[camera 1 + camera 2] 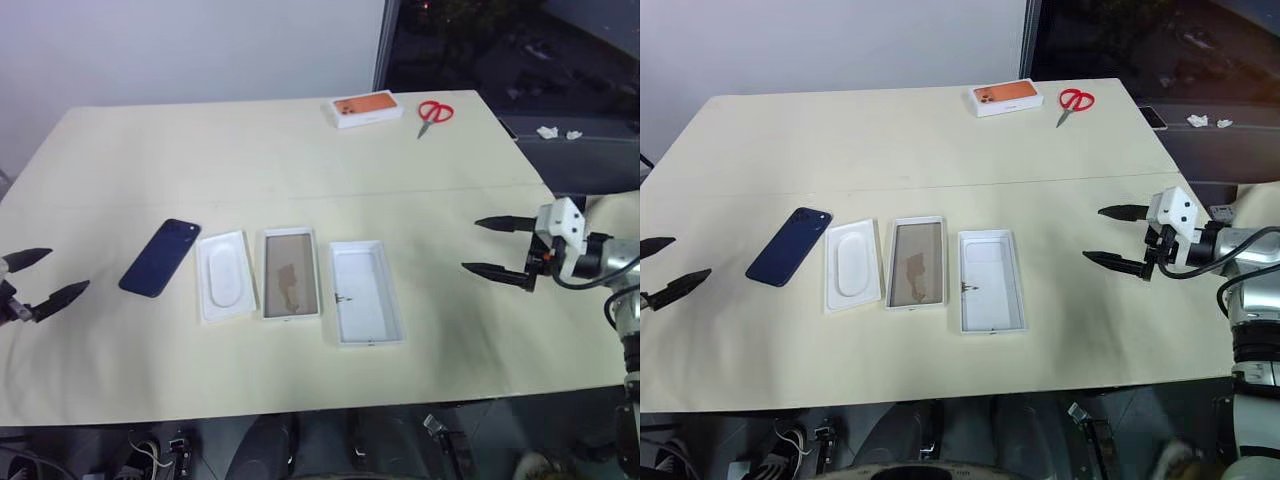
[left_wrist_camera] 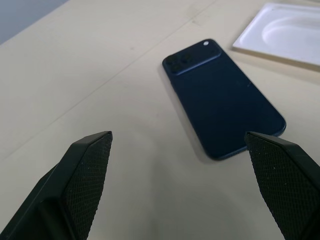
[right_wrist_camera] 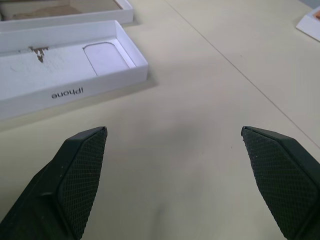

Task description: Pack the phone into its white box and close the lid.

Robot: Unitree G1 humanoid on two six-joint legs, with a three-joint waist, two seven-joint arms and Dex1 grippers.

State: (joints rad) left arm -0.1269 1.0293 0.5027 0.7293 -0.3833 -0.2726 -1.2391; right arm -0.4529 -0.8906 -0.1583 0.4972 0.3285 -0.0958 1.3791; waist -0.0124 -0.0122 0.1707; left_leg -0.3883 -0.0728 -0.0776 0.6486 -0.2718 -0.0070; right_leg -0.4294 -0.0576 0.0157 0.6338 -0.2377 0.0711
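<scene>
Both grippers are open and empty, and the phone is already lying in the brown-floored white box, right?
Not quite. The phone lies on the table, left of the white insert; the white box holds nothing, as the left eye view shows. The left gripper and right gripper are open and empty.

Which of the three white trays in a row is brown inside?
The white box, the middle one. Its floor is tan-brown, while the insert and the lid beside it are white inside.

One phone (image 1: pixel 160 257), one white box (image 1: pixel 291 273), one lid (image 1: pixel 365 292), one insert (image 1: pixel 224 276), one orange-topped box (image 1: pixel 361 108), one scissors (image 1: pixel 434 115).
</scene>
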